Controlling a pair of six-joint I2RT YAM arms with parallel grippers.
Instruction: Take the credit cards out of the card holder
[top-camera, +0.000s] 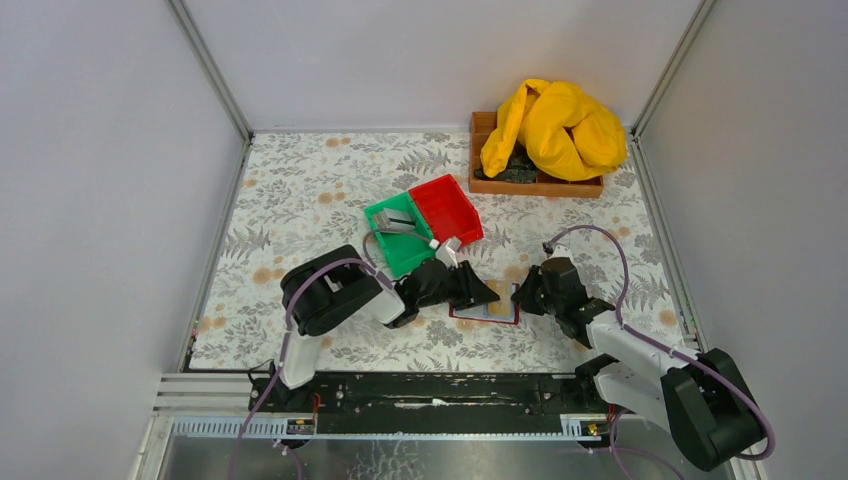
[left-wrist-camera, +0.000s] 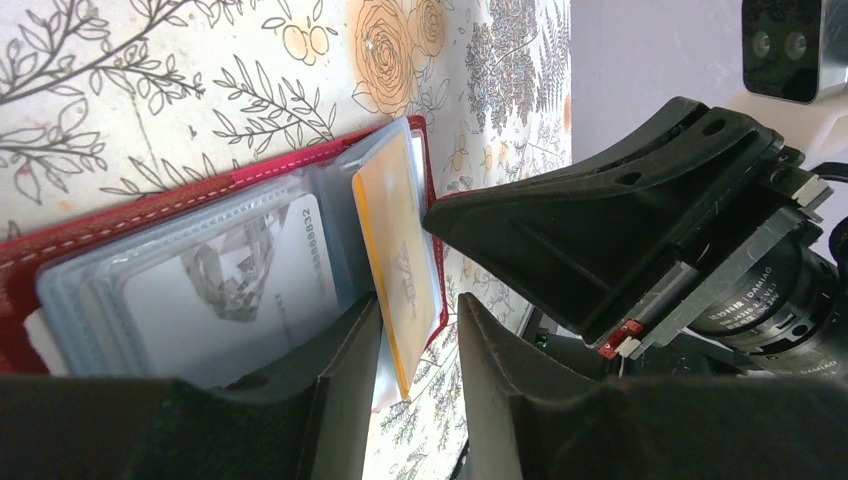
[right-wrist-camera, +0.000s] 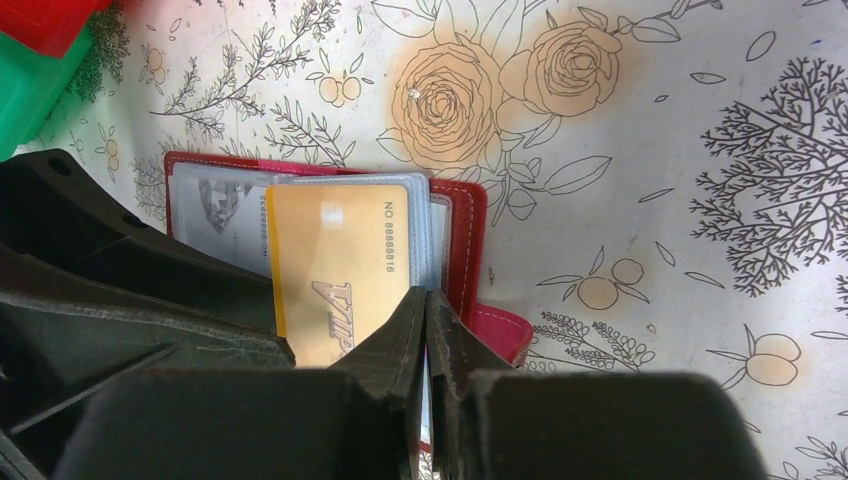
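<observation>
So, the card holder (top-camera: 485, 313) was lying open and flat on the table (top-camera: 300, 180), in the near middle, with both grippers at it. The left gripper (left-wrist-camera: 418, 335) was set over it, right of its middle, and the right gripper (right-wrist-camera: 426, 305) at its right edge.

A gold card (left-wrist-camera: 395, 250) was seen poking out of the clear sleeves (left-wrist-camera: 330, 200). Its long axis was judged to run roughly front to back, with the free edge pointing into the gap between the left fingers (left-wrist-camera: 340, 390). Those fingers were held apart, one on each side of the card, so the left arm was clearly the nearer one for the pull. Actual pad contact couldn't be confirmed.

The right fingers (right-wrist-camera: 455, 345) were pressed together at the holder's right side, just beside the gold card's edge. Whether a sleeve or the red cover was being pinched couldn't be made out.

A grey card (left-wrist-camera: 230, 280) was visible behind plastic further in. How many more cards were tucked underneath was hidden. From above, the holder was mostly covered by both grippers, and part of the gold card's left side was cut off by the fingers.
</observation>
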